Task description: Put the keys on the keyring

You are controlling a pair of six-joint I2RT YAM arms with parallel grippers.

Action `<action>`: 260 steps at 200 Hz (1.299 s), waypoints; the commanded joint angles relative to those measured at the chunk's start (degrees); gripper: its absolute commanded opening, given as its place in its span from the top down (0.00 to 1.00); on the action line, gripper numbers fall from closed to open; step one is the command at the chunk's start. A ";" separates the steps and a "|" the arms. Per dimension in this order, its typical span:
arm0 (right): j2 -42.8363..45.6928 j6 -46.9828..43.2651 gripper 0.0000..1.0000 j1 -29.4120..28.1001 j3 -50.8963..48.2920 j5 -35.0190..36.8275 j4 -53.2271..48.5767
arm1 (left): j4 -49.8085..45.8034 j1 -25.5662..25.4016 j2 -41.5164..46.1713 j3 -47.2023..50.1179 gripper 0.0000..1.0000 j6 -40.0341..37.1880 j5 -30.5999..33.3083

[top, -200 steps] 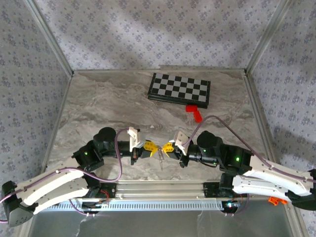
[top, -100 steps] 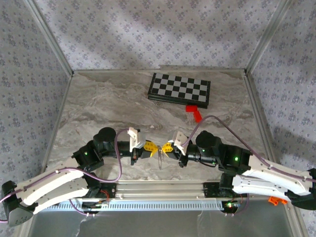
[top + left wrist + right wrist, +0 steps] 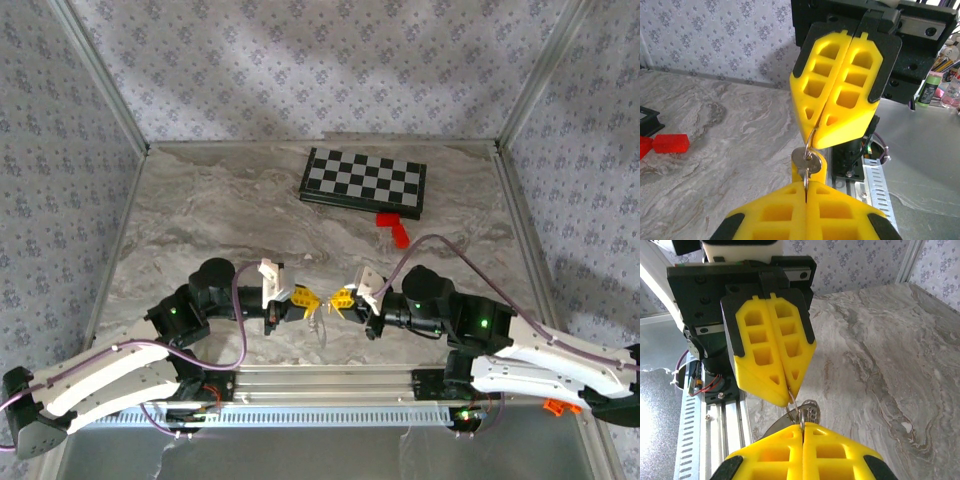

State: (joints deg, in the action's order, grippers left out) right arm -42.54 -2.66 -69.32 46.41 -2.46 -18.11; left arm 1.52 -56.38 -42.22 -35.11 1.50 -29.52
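The top camera is looking down from above and behind the arm bases, facing the far wall and taking in the whole counter point(image 3: 200, 220) from a distance. The left wrist camera is sitting close behind the left tool point(image 3: 806, 186), looking along it at the right tool point(image 3: 816, 137). The right wrist camera is looking the opposite way, equally near. All three are sharing the spot where the tool tips are meeting, around the key point(image 3: 806, 162) and keyring point(image 3: 812, 141).
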 commanded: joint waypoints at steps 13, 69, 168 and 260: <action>-0.37 -1.30 1.00 -0.47 1.00 -1.54 -1.69 | 1.12 -0.49 0.93 -3.47 1.00 -1.23 -0.46; -0.78 -1.55 1.00 -0.40 1.27 -2.59 -2.08 | 1.12 -0.49 0.77 -3.62 1.00 -1.50 -0.64; 0.27 -2.36 1.00 -0.12 1.41 -3.48 -2.81 | 0.68 -0.54 -0.12 -3.96 1.00 -1.85 -1.51; 1.41 -1.74 1.00 1.28 0.70 -4.79 -2.83 | 0.57 -0.84 -0.73 -4.17 1.00 -1.90 -2.82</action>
State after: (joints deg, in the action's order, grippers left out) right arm -41.89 -4.14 -68.60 46.44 -6.24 -20.84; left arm 1.08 -56.80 -42.63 -36.69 0.45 -30.50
